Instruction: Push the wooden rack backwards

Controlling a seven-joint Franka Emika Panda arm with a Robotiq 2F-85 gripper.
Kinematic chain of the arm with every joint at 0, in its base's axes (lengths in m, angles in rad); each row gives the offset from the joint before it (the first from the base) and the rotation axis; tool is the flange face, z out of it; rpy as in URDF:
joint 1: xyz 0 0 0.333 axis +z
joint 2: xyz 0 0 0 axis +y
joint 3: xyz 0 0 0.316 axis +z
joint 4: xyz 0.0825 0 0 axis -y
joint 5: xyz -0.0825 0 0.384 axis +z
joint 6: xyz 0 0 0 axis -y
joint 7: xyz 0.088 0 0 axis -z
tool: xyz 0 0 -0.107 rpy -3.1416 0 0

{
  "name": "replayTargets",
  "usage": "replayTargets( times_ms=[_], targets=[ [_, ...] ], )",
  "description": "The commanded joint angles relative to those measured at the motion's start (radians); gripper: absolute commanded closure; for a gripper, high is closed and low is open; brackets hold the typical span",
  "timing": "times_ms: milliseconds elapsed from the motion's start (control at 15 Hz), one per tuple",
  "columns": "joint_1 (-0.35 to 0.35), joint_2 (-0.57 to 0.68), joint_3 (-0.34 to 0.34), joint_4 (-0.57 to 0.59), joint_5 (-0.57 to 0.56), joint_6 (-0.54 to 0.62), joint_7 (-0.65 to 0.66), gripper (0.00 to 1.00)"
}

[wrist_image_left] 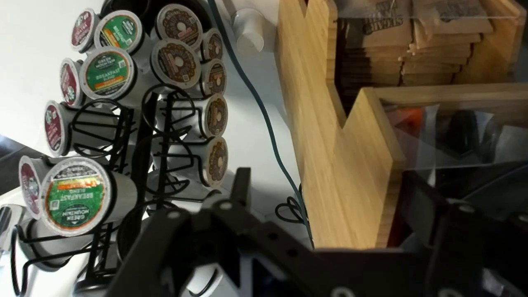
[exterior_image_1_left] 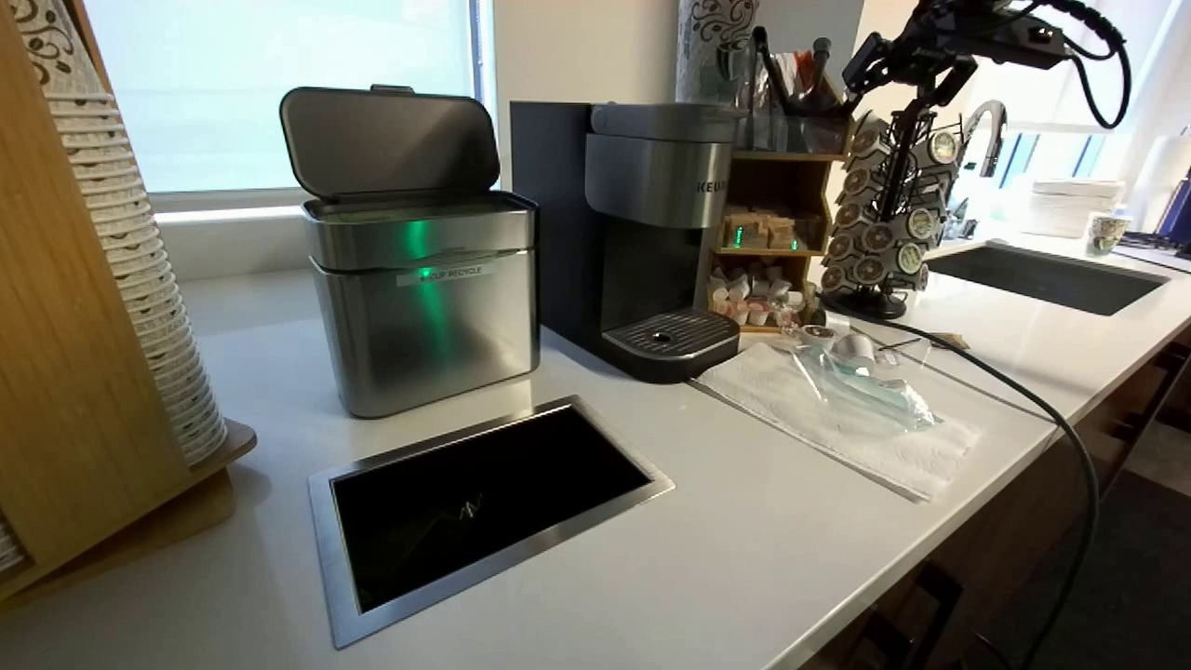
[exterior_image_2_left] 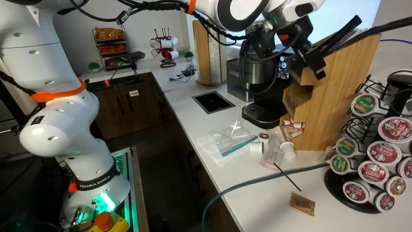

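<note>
The wooden rack stands beside the coffee machine, its side panel (exterior_image_2_left: 341, 100) and shelf edges (exterior_image_1_left: 770, 251) visible in the exterior views. Its compartments hold packets and small cups, and dark utensils stick up from its top. In the wrist view the rack's side wall (wrist_image_left: 313, 123) lies between my spread fingers. My gripper (wrist_image_left: 330, 187) is open, with one finger outside the wall and the other over the top compartment. The gripper also shows at the rack's upper front in both exterior views (exterior_image_1_left: 907, 79) (exterior_image_2_left: 310, 66). Whether a finger touches the wood I cannot tell.
A wire carousel of coffee pods (wrist_image_left: 165, 123) stands close beside the rack. The coffee machine (exterior_image_1_left: 651, 233) is on the other side. A plastic bag (exterior_image_2_left: 233, 137), loose cups (exterior_image_2_left: 288, 149) and a cable (exterior_image_2_left: 257, 180) lie on the counter in front.
</note>
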Motion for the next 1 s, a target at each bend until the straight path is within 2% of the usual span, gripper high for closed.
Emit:
replayTargets(
  times_ms=[0, 333, 533, 933],
  targets=[
    [0.014, 0.028, -0.012, 0.023, 0.016, 0.017, -0.010, 0.42],
    [0.021, 0.034, -0.012, 0.032, 0.009, 0.023, -0.008, 0.81],
    [0.023, 0.037, -0.012, 0.034, 0.008, 0.034, -0.009, 0.99],
    [0.015, 0.064, -0.024, 0.057, -0.014, 0.085, -0.044, 0.97]
  ],
)
